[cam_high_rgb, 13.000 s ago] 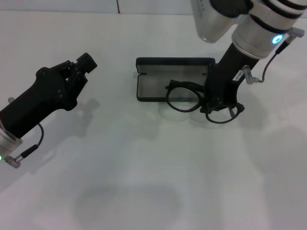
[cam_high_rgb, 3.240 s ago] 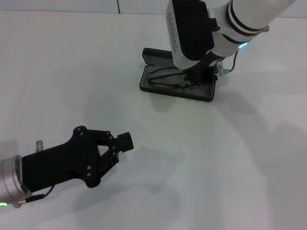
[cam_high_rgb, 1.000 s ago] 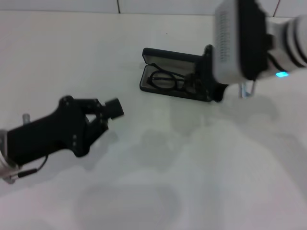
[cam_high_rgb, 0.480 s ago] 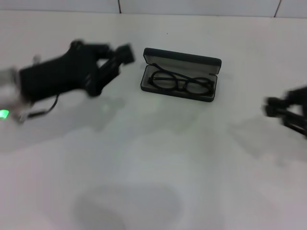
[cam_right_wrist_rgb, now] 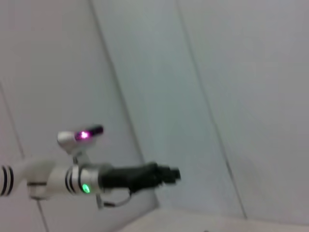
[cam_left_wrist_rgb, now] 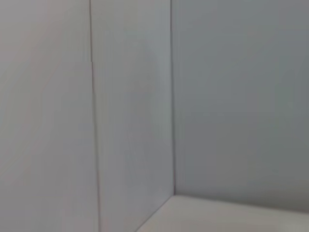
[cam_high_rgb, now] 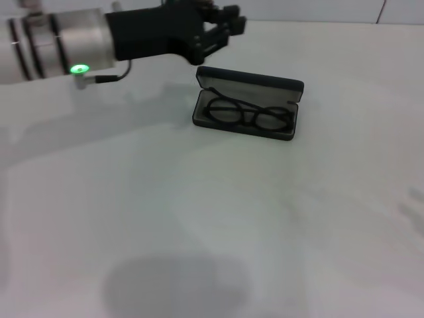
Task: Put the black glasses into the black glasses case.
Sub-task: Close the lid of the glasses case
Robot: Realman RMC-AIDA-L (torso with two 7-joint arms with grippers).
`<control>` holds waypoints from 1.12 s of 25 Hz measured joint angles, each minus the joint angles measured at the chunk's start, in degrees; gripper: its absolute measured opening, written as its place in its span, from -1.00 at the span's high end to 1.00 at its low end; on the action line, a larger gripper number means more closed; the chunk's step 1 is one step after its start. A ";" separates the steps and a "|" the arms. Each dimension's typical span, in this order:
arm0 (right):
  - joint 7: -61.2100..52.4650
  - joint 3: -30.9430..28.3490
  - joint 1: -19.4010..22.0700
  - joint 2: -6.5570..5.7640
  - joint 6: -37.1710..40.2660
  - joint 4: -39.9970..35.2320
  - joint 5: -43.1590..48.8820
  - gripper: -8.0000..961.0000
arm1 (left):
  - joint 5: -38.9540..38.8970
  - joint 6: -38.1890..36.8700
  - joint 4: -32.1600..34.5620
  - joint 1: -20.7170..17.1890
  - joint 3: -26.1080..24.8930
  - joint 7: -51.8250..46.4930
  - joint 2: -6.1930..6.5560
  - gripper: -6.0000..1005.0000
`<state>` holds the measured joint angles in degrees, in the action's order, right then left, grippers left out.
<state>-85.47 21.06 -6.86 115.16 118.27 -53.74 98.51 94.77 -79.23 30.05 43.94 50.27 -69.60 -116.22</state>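
Observation:
The black glasses case (cam_high_rgb: 252, 81) lies open on the white table, its lid standing up at the far side. Inside it, on the grey lining, rest the black glasses (cam_high_rgb: 246, 114), folded flat. My left gripper (cam_high_rgb: 232, 25) hovers just beyond the case's far left corner, fingers together and holding nothing. The right wrist view also shows the left gripper (cam_right_wrist_rgb: 172, 174), stretched out in the air on its arm. My right gripper is out of view. Only walls and a strip of the white table appear in the left wrist view.
The white table (cam_high_rgb: 212, 218) spreads in front of the case. A wall with seams (cam_high_rgb: 384, 10) runs along the far edge. My left arm (cam_high_rgb: 73, 43) crosses the far left of the table.
The right arm let go of the glasses in the case and withdrew out of the head view. The left arm swung across from the left side to the case's far left corner.

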 joint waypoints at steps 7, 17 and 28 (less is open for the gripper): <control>4.62 -1.22 -1.00 -0.09 -0.82 7.37 2.47 0.29 | 9.65 15.69 -2.39 6.41 0.82 -0.29 -3.42 0.62; 8.04 -0.90 -5.89 0.16 -4.68 12.53 7.13 0.29 | 9.55 21.53 -5.89 7.78 1.51 -0.32 -3.43 0.63; 9.45 0.42 -8.10 0.22 -8.68 15.23 8.00 0.28 | 9.04 23.87 -8.67 8.21 3.35 0.44 -4.02 0.64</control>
<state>-76.02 21.48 -14.96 115.38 109.59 -38.52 106.51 103.80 -55.37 21.38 52.14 53.62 -69.16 -120.24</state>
